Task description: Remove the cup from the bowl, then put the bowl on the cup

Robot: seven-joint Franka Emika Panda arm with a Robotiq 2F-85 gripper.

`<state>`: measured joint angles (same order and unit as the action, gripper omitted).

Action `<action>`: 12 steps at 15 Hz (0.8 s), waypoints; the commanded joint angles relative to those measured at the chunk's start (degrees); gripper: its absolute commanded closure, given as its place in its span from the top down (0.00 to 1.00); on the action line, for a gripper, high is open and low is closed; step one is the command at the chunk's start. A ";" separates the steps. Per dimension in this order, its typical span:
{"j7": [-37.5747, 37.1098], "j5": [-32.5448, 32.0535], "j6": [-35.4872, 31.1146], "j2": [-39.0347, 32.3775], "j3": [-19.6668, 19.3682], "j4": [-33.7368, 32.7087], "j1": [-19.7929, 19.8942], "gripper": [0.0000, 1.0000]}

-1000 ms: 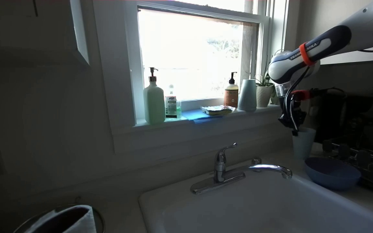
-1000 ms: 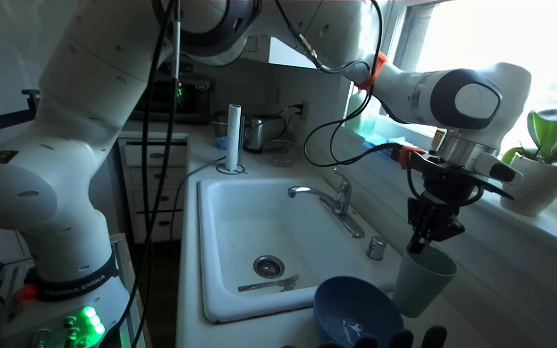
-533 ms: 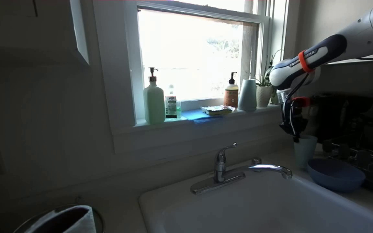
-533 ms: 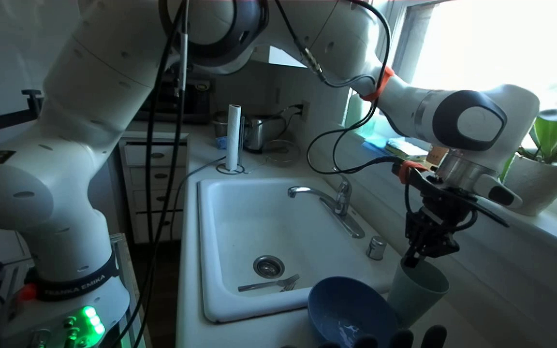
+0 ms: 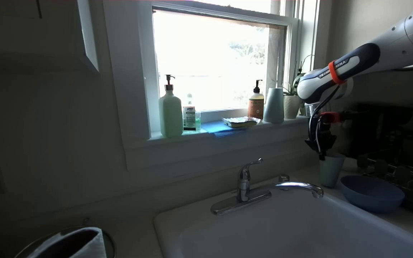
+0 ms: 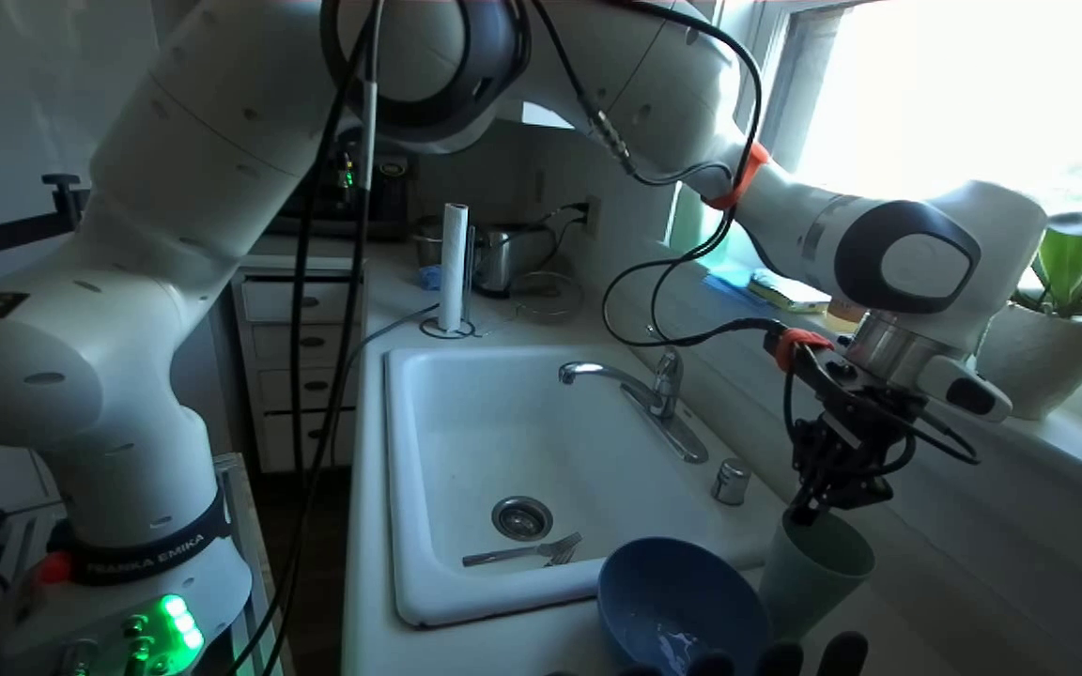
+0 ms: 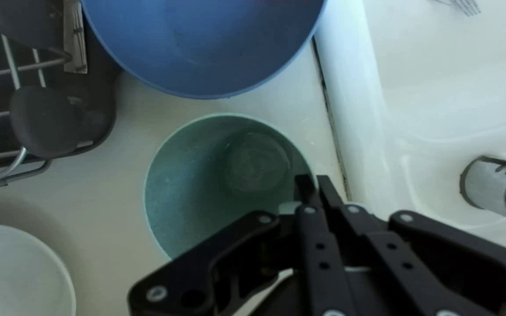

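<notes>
Toward the tabletop [image 7: 108, 188] your claw [image 7: 315, 182], pinching the cup [image 7: 218, 177], has lowered it beside the bowl [image 7: 204, 46], so release seems near.

Surface [image 7: 117, 193]: pale countertop, inset sink [image 6: 494, 596].
Bowl [image 7: 209, 52]: upright, beside sink.
Dish rack [image 7: 44, 120]: just beside bowl.
Paper roll [image 6: 454, 268]: across sink from bowl.

In an exterior view, the gripper [image 6: 805, 514] has its fingertips at the rim of the pale green cup [image 6: 802, 591], beside the blue bowl [image 6: 677, 593] on the bench [image 6: 503, 650]; forks [image 6: 520, 552] lie near the drain [image 6: 521, 518] in the white sink [image 6: 466, 441].
</notes>
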<state>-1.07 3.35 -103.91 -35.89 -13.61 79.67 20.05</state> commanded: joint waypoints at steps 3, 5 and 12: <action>-1.10 1.60 -2.13 -0.38 1.00 -0.08 0.79 0.37; -1.34 1.53 -2.01 -0.23 1.02 -0.01 0.67 0.51; -4.89 3.48 1.59 3.93 1.62 1.77 -0.27 0.99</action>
<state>-3.67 5.12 -104.82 -35.24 -12.60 79.67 19.90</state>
